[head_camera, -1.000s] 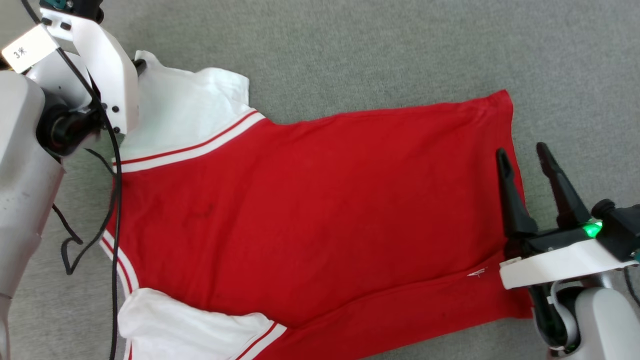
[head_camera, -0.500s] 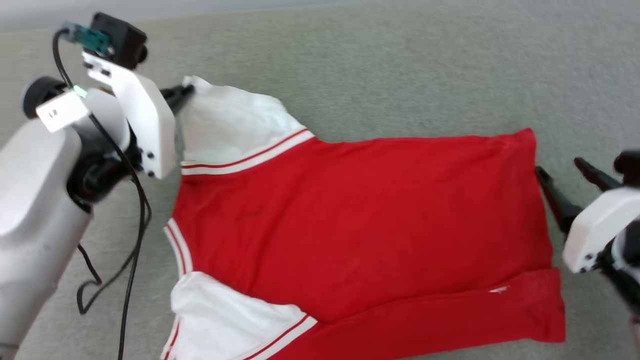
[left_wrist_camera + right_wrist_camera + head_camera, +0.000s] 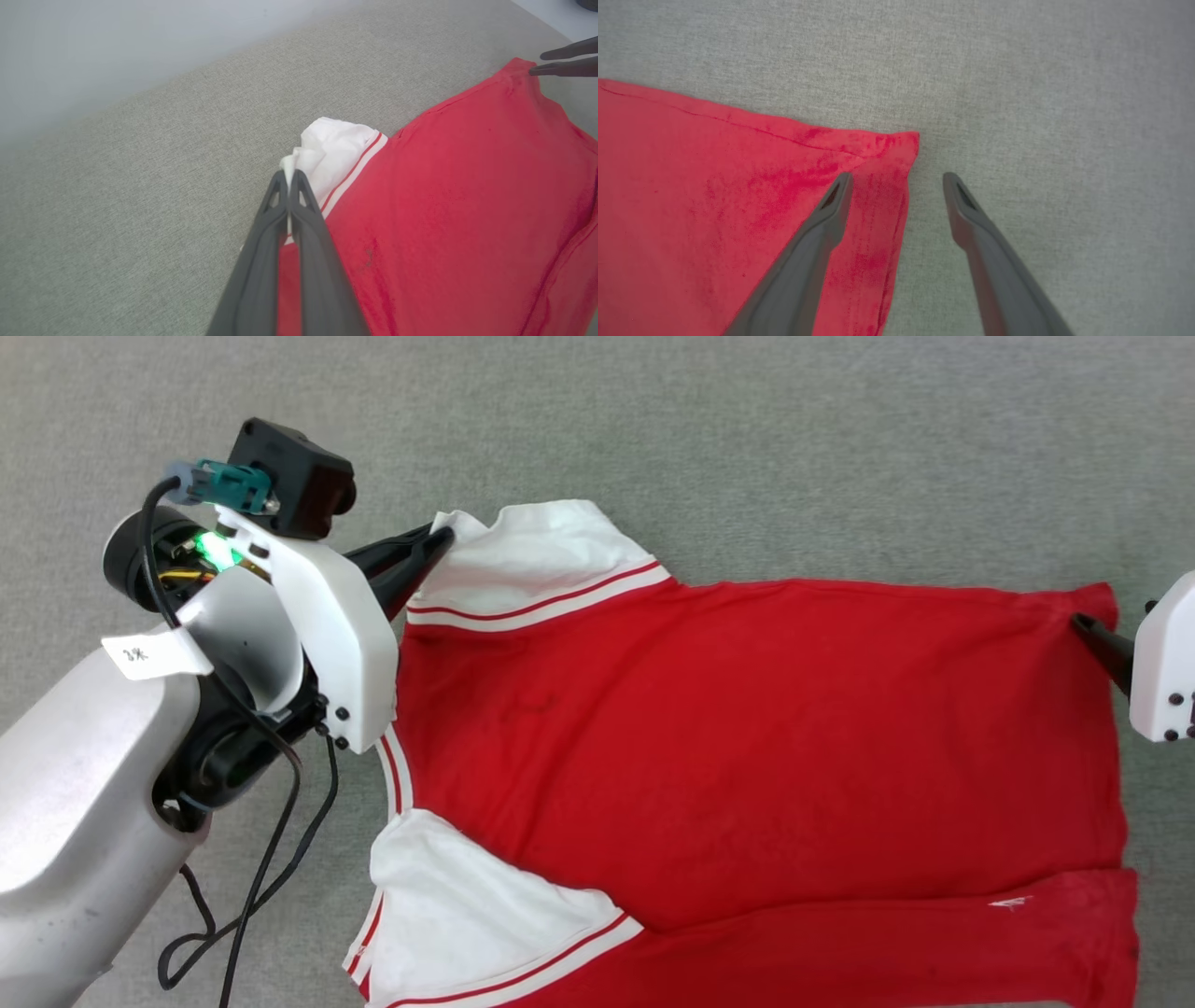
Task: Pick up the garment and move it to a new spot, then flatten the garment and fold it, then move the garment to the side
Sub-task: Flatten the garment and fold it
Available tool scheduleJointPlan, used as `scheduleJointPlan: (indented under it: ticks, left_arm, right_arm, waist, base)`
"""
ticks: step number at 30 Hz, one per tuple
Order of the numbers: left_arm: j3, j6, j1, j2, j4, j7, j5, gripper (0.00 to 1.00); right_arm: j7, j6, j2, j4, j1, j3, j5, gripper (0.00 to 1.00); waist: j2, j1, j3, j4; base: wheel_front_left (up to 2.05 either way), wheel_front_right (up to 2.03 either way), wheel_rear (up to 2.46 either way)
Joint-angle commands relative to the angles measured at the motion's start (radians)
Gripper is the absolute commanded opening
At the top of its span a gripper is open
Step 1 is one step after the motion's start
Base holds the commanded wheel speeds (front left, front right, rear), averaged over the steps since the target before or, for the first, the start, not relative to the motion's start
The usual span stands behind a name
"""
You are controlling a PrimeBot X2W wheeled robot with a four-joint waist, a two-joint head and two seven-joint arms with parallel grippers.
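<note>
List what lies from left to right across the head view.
Pale left forearm → left gripper, shut on a white sleeve → red body of the garment → right gripper at its hem corner.

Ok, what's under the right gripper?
One finger of the right gripper is over the red hem corner of the garment, the other over the grey surface. Fabric directly beneath that finger is covered.
</note>
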State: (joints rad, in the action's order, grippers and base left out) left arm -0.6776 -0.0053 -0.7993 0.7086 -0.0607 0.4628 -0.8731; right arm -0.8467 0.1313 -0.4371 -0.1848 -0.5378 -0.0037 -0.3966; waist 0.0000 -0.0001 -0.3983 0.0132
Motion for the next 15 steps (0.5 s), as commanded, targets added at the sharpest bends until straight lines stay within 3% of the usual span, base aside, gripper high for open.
scheduleJointPlan:
  ticks: [1,13,14,15]
  left_arm:
    - [-0.003,0.010,0.012,0.002,-0.031,0.001,0.008,0.00]
    - [-0.014,0.022,0.015,-0.005,-0.093,-0.008,0.024,0.00]
    - [-0.015,0.022,0.015,-0.007,-0.093,-0.009,0.024,0.00]
    - [-0.015,0.024,0.014,-0.007,-0.091,-0.011,0.026,0.00]
  right_arm:
    - [-0.012,-0.001,-0.008,-0.029,-0.030,0.001,0.011,1.00]
    - [-0.023,-0.001,-0.007,-0.169,-0.053,0.077,0.024,1.00]
    - [-0.023,-0.001,-0.005,-0.181,-0.048,0.085,0.019,0.73]
    - [-0.018,-0.001,-0.004,-0.192,-0.044,0.091,0.015,0.24]
  waist:
    - [0.0000,0.0001,-0.024,-0.022]
    - [0.0000,0.0001,-0.055,-0.060]
    - [0.0000,0.0001,-0.054,-0.062]
    - [0.0000,0.0001,-0.052,-0.063]
  base:
    - [0.00,0.00,0.00]
    - [0.00,0.00,0.00]
    - [0.00,0.00,0.00]
    - [0.00,0.00,0.00]
